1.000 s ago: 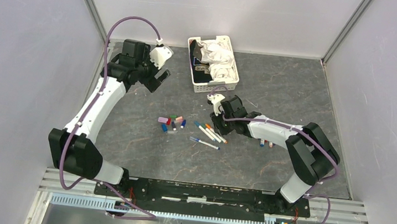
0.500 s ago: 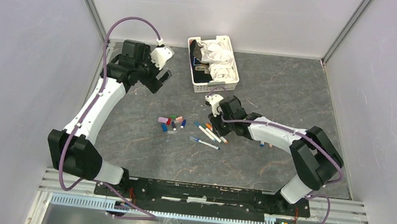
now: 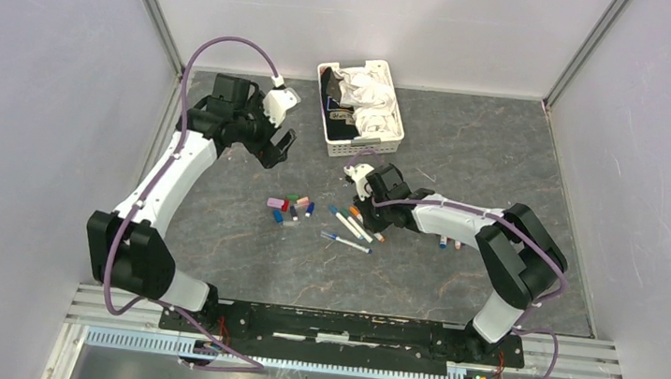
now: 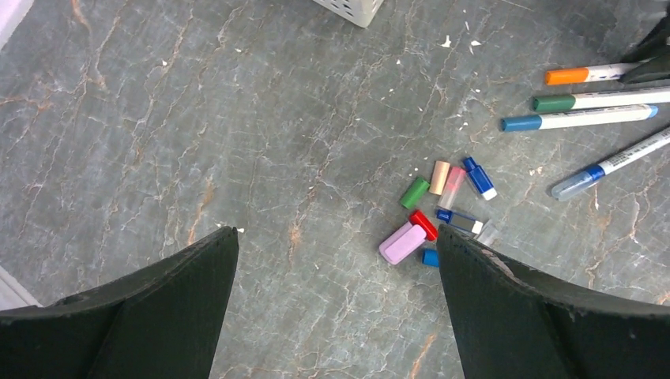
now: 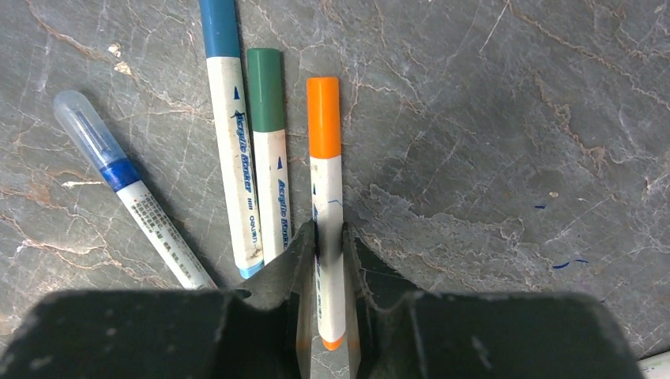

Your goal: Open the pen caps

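Table (image 3: pixel 505 151) first: a grey marbled slab with pale walls round it, and both arms reach out over it. Left arm (image 3: pixel 169 172) bends up the left side. The left gripper (image 3: pixel 278 141) hangs above bare stone with its fingers (image 4: pixel 158 316) spread about as wide as they go and nothing between them. Right arm (image 3: pixel 460 223) lies low across the middle. The right gripper (image 5: pixel 325 237) is down at the surface, fingers pinched narrow on the white barrel of the orange-capped pen (image 5: pixel 325 189). It grips toward the back end, and the cap is on and points away from the wrist.

White slotted basket (image 3: pixel 364 147) sits at the far side, stuffed with crumpled white stuff and something dark, can't tell what exactly.

Pens (image 3: pixel 351 229) lie in a loose row on the near side of the basket, around the table's middle. From the right wrist camera, the green-capped pen (image 5: pixel 271 150) is just beside the orange one and the blue-capped pen (image 5: pixel 229 134) is next to that. A fourth, the clear-capped pen (image 5: pixel 130 197) with a blue tip, lies skewed off to the left.

Pen caps (image 4: pixel 442 209) sit in a little heap on the stone to the left of the pens, neither gripper touching them. There's a lilac cap (image 4: pixel 401 242), a red cap (image 4: pixel 423 224), a green cap (image 4: pixel 414 192), plus peach, pink and a few blue.
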You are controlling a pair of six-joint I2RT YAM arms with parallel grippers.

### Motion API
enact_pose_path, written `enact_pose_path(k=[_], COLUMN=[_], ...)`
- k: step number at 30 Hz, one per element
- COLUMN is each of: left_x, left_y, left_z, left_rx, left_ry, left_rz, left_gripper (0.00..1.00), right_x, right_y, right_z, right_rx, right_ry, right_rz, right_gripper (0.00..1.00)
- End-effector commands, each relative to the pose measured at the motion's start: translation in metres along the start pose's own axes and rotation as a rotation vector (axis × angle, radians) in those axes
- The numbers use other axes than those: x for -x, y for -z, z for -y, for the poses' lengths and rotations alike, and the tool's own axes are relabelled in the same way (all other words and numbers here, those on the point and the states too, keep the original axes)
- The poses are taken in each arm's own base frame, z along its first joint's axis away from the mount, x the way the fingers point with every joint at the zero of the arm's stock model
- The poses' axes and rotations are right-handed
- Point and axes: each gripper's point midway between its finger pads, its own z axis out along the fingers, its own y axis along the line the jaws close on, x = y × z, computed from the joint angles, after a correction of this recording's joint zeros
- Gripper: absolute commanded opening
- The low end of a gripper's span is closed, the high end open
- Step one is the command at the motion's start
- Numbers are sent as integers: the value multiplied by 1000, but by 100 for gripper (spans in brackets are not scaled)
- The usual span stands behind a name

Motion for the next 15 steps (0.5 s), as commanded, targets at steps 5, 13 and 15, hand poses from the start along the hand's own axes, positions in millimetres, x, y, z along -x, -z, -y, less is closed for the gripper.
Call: enact_pose_path(k=[5,13,15], left_x=[30,14,7], left_y=[21,12,8], left_z=[4,10,15], left_rx=[3,-37,-63], left_ry=[-40,-77,-100], left_rz=[120,85,68], left_gripper=[100,100,100], right_x=[-7,9,16], right_y=[-5,2,7], right_z=[5,7,8], right_rx=[-27,-39,-38], right_ry=[17,18,43], right_rz=[-47,-7,8], right_gripper=[15,0,0])
